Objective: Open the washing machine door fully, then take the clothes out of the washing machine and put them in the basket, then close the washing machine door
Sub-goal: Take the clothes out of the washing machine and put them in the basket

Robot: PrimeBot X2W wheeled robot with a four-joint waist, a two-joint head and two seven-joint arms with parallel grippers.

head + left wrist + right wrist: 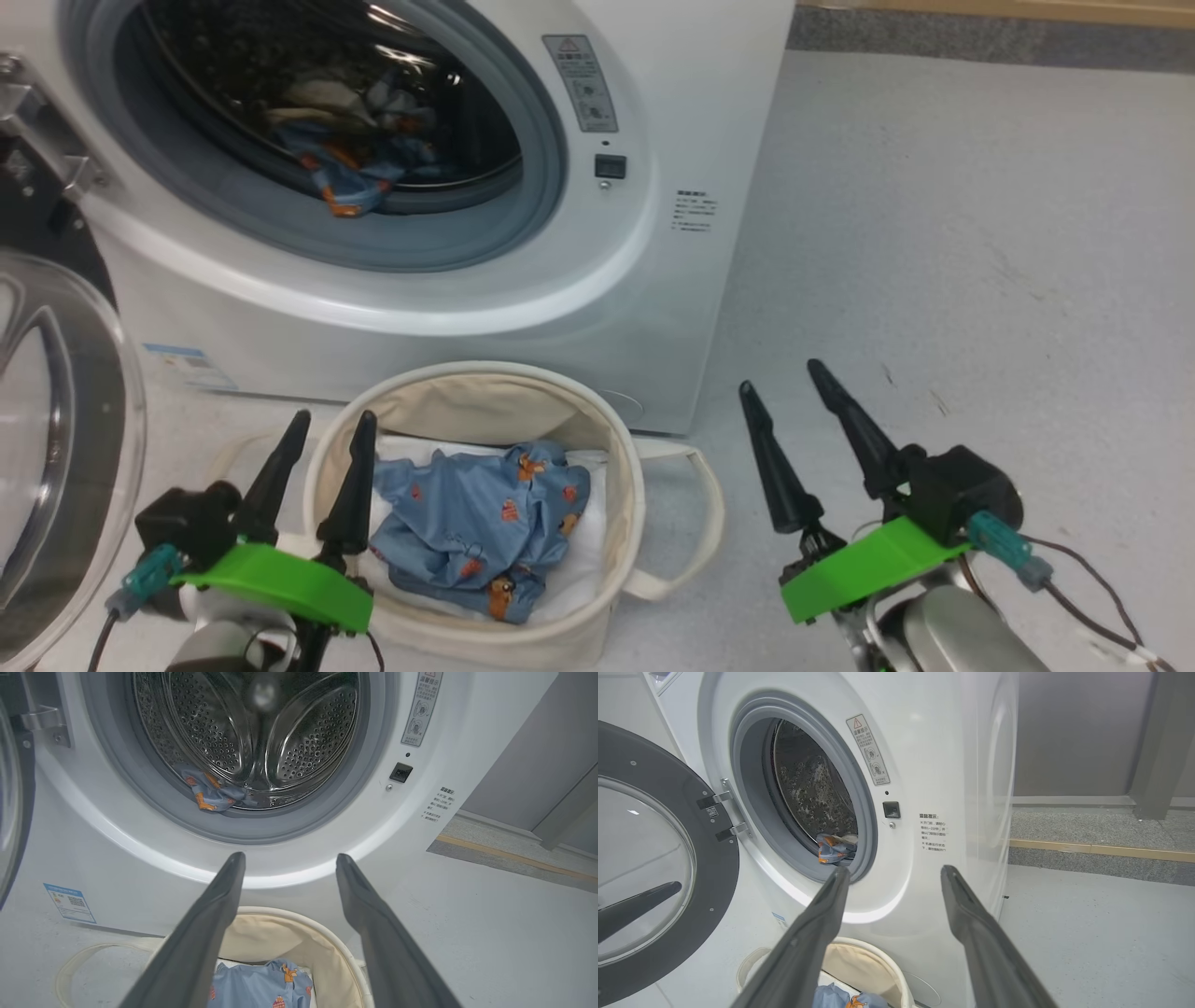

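The round black-rimmed glass washing machine door (65, 448) runs off the left edge; print on the grey warning label (581, 82) is too small to read.

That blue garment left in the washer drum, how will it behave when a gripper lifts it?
Probably floppy: the garment lies crumpled, one end drooping toward the grey gasket, so it should sag and trail. Likely light, being thin fabric. It might drag on that gasket.

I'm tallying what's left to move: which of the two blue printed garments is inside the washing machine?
The bunched garment at the drum's front lip; the other garment lies down in the basket.
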